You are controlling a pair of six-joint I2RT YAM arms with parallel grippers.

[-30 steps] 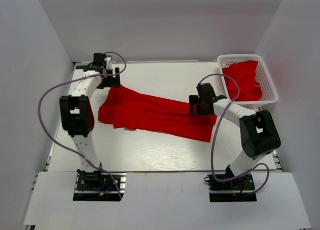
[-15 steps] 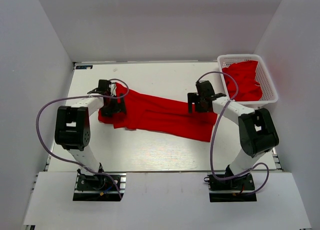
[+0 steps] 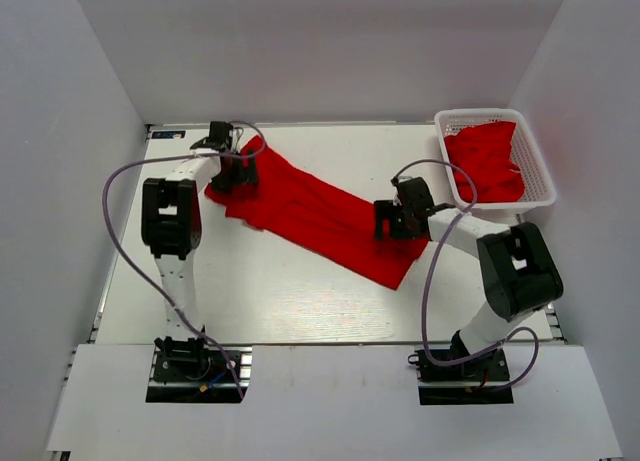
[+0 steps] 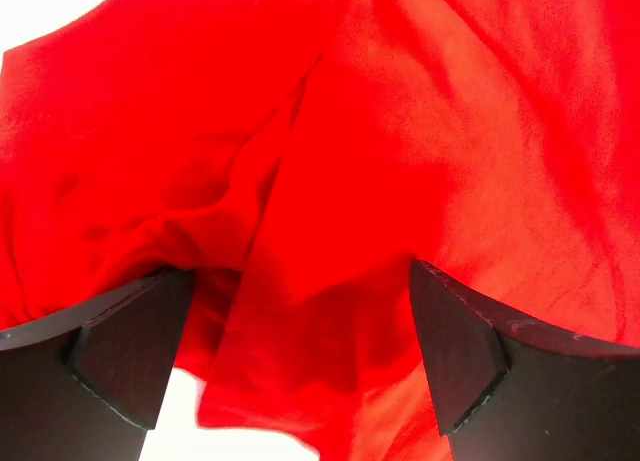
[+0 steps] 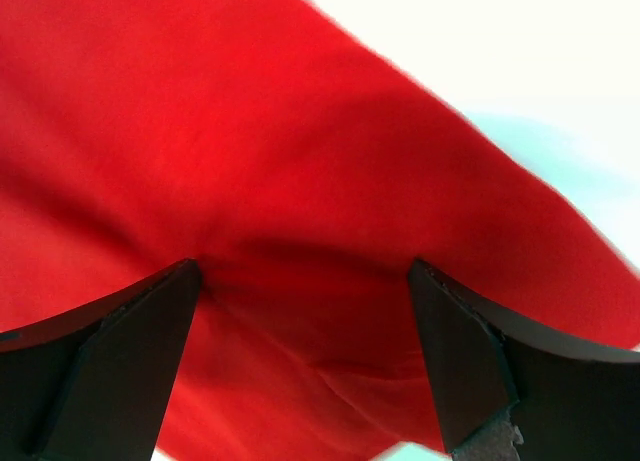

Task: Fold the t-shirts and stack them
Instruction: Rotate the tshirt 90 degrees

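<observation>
Filling the basket point(image 3: 478, 113), t-shirts point(image 3: 487, 161); another t-shirt point(image 3: 320, 213) crosses the table point(image 3: 280, 291); left gripper point(image 3: 236, 172), right gripper point(image 3: 396, 221) spread on it.

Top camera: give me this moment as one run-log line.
t-shirt lying diagonally on table | left gripper jaws open over its far end | right gripper jaws open over its near end

White arms point(image 3: 180, 281), black joints point(image 3: 165, 216), purple cables point(image 3: 106, 201)

Top camera — high, rearward, looking down on the table point(image 3: 300, 301); wrist cameras close over the t-shirt point(image 3: 320, 216), common to all.
</observation>
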